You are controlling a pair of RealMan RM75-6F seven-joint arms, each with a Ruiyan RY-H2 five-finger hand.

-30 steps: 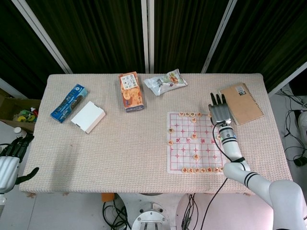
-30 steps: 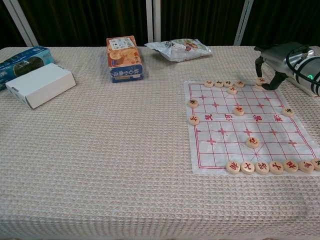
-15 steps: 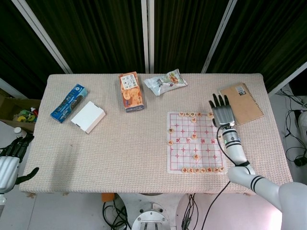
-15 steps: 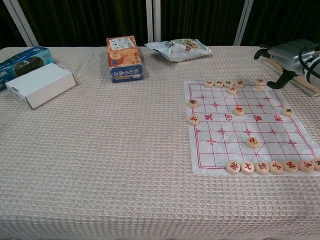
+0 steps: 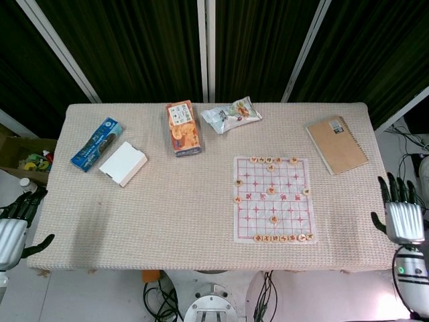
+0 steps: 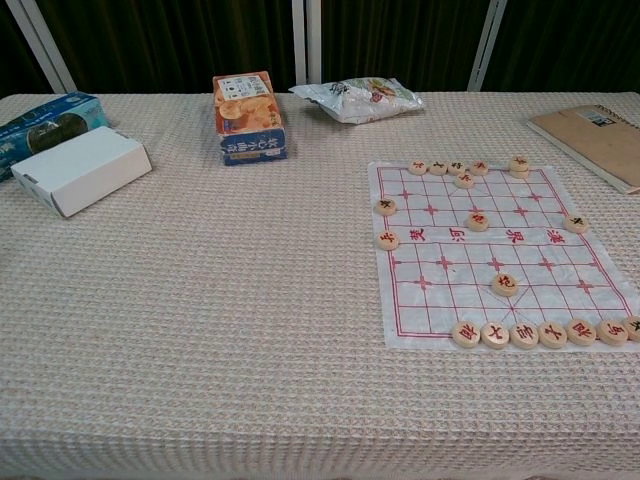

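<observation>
Right hand (image 5: 403, 216): off the table past its right edge, level with the near part of the chess sheet, fingers straight and apart, holding nothing
Left hand (image 5: 13, 225): off the table beyond the near left corner, fingers apart, holding nothing
Chess sheet (image 6: 440, 205): flat on the right half of the table, nearer the front edge than the back, red grid facing up
Stacked piece (image 6: 519, 165): at the far right corner of the sheet, it looks like two discs one on the other; nothing touches it
Far row of pieces (image 6: 448, 168): a short line along the sheet's back edge, one disc sitting just in front of it
Near row of pieces (image 6: 538, 333): side by side along the sheet's front edge, toward its right end
Loose pieces (image 6: 504, 284): a few scattered mid-sheet and on its left and right borders
Notebook (image 5: 336, 144): brown, spiral-bound, near the back right corner of the table, apart from the sheet
Progress: I judge the placing at the far right corner finished, since the piece sits alone and both hands are clear; many squares are bare, so more moves may be left
Other things: orange biscuit box (image 5: 182, 127) and snack bag (image 5: 231, 115) by the back edge; blue box (image 5: 96, 143) and white box (image 5: 123, 163) toward the left edge
</observation>
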